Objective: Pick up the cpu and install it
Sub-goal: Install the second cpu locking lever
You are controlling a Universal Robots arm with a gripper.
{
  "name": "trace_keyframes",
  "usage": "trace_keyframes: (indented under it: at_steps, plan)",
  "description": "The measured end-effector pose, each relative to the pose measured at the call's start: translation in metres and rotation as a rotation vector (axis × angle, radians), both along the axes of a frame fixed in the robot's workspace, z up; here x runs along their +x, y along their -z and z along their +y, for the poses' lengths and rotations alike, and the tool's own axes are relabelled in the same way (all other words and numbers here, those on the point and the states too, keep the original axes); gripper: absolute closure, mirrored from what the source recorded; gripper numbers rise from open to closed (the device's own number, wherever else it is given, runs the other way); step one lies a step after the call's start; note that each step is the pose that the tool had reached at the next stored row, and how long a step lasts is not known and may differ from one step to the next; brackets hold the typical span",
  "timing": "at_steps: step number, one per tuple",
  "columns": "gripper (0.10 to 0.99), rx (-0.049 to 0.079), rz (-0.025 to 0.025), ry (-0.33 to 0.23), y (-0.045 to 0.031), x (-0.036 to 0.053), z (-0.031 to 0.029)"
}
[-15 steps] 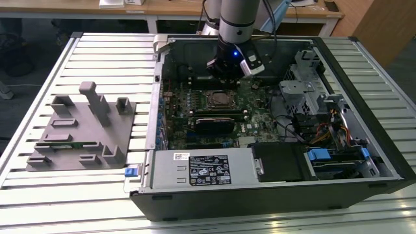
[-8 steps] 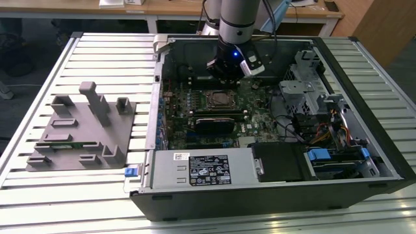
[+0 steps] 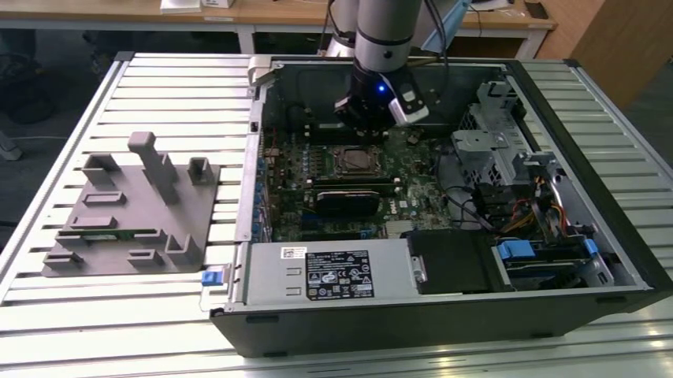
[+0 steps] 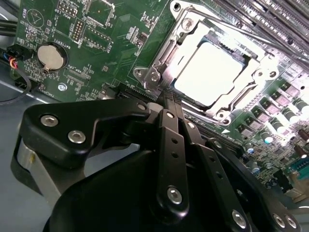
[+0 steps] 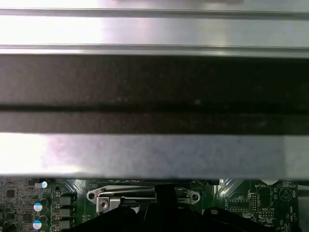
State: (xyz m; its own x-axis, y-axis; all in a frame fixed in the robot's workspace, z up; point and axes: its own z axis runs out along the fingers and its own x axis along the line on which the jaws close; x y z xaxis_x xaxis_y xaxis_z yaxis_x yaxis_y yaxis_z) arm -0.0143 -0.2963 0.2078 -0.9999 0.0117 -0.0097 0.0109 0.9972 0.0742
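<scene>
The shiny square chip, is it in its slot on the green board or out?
In. The cpu lies flat inside the metal-framed socket in the second wrist view.

One cpu [image 4: 208, 72], one socket [image 3: 355, 161], perhaps three blue-topped capacitors [image 5: 37, 207].

A robotics lab or electronics workshop. An open black desktop computer case [image 3: 442, 197] lies on its side on a tabletop [image 3: 63, 315] made of pale grooved metal slats. Inside the case, a green motherboard [image 3: 326, 189] faces upward, with a silver drive cage [image 3: 500, 146] and bundled cables beside it. A grey robot arm [image 3: 381, 31] reaches down into the case from above. Beside the case, on the exterior view's left, sits a grey moulded fixture [image 3: 131, 213] with upright pegs and slots for holding parts. Beyond the case, wooden desks [image 3: 263, 12] line the far side of the room, and a wooden panel [image 3: 620, 39] stands at the exterior view's right.
</scene>
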Motion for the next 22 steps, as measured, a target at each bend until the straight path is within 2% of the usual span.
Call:
trace_keyframes:
  at_steps: [16,22]
  plan:
    - [0.980,0.001,0.0000,0.000,0.0000,0.0000,-0.0091]
    - [0.980,0.002,-0.0001,0.000,-0.0086,0.0000,-0.0091]
